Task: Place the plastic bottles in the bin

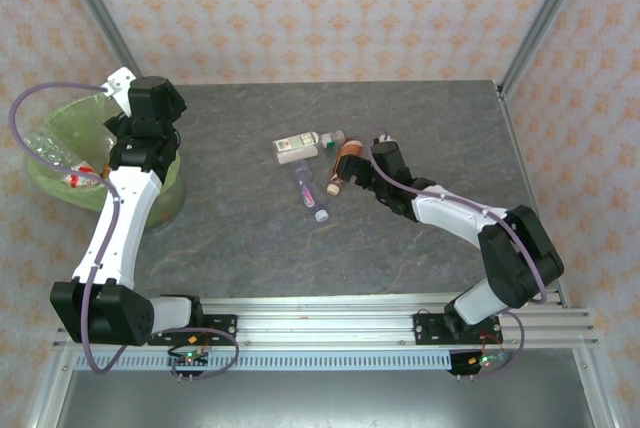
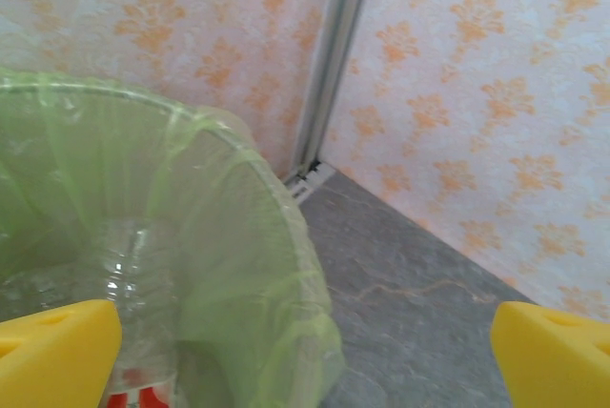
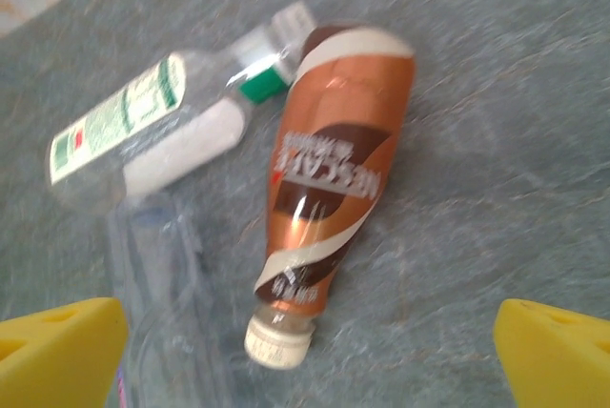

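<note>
Both wide open, empty: left hand [image 2: 305,356] at bin [image 2: 243,236], right hand [image 3: 307,356] facing clustered bottles [image 3: 335,160].

The left arm is angling up and leftward, elbow bent; left gripper [image 1: 118,80] is pointing far-left, yellow fingertips [image 2: 55,356] standing wide apart. The right arm is lying low, stretching forward and inward; right gripper [image 1: 381,145] is gaping too, fingertips [image 3: 57,351] spread.

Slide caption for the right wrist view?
Open right gripper above a brown Nescafe bottle lying beside a green-labelled bottle on the grey table.
</note>
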You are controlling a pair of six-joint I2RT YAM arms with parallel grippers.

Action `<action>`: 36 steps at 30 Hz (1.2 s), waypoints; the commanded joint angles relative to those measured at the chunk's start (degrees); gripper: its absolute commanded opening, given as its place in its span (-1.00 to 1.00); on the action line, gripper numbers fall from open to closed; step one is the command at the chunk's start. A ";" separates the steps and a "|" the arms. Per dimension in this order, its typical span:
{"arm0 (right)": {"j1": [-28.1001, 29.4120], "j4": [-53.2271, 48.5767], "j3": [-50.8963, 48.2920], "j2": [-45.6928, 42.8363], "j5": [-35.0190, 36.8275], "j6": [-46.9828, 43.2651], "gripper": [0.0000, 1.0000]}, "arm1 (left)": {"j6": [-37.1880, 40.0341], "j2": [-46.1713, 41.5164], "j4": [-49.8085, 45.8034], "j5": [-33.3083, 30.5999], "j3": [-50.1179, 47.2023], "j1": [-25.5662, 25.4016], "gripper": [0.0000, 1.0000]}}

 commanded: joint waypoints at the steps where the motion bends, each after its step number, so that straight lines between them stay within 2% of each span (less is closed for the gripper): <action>1: 2.57 -0.68 0.59 0.56 -2.77 -7.13 0.99 | -1.06 -0.87 -1.84 6.47 -0.01 -0.44 1.00; 7: 4.40 -2.71 1.71 2.61 -3.86 -9.73 0.99 | -1.10 -0.23 -1.82 13.18 -0.05 -1.45 1.00; 17: 7.95 -6.71 6.25 7.72 -4.99 -12.49 1.00 | -0.90 1.20 -2.31 17.54 0.56 -1.71 1.00; 23: 10.38 -7.17 8.28 11.62 -4.67 -13.14 0.97 | -0.90 2.21 -2.18 23.43 1.15 -1.81 1.00; 31: 13.86 -7.37 10.40 16.05 1.82 -15.05 0.93 | -1.79 2.83 -2.74 26.89 1.62 -1.91 1.00; 36: 14.09 -6.82 11.56 18.67 4.97 -14.11 0.89 | -2.24 2.92 -3.33 28.01 1.32 -5.10 1.00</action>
